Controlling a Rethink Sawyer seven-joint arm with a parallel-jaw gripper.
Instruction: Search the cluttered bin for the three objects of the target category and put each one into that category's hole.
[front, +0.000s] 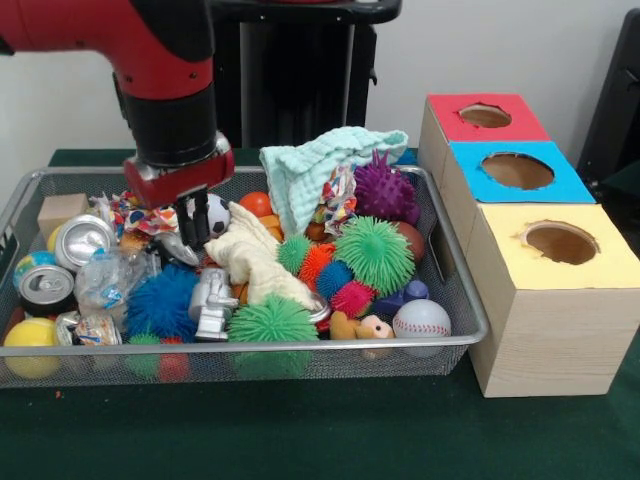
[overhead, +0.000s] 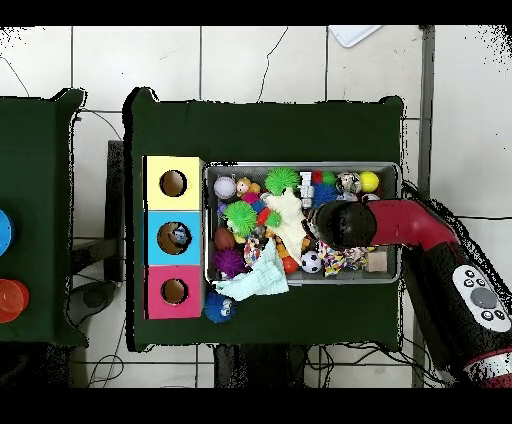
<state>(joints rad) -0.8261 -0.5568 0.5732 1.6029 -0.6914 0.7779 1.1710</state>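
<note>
One bottle (front: 108, 280) — seemingly below-left of gripper (front: 192, 222)

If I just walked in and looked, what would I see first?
Probably the big red robot arm, reaching down with its gripper into the wire bin, which is crammed with bright toys. A large green spiky ball sits near the middle of the heap, and a pale mint cloth is draped over the back edge. Beside the bin stands a wooden box with red, blue and yellow holes.

Silver mesh bin (front: 455, 300); box tops red (front: 455, 128), blue (front: 470, 180), yellow (front: 500, 255); dark green worktop (front: 300, 430); mint cloth (front: 310, 165); purple spiky ball (front: 383, 190).
</note>
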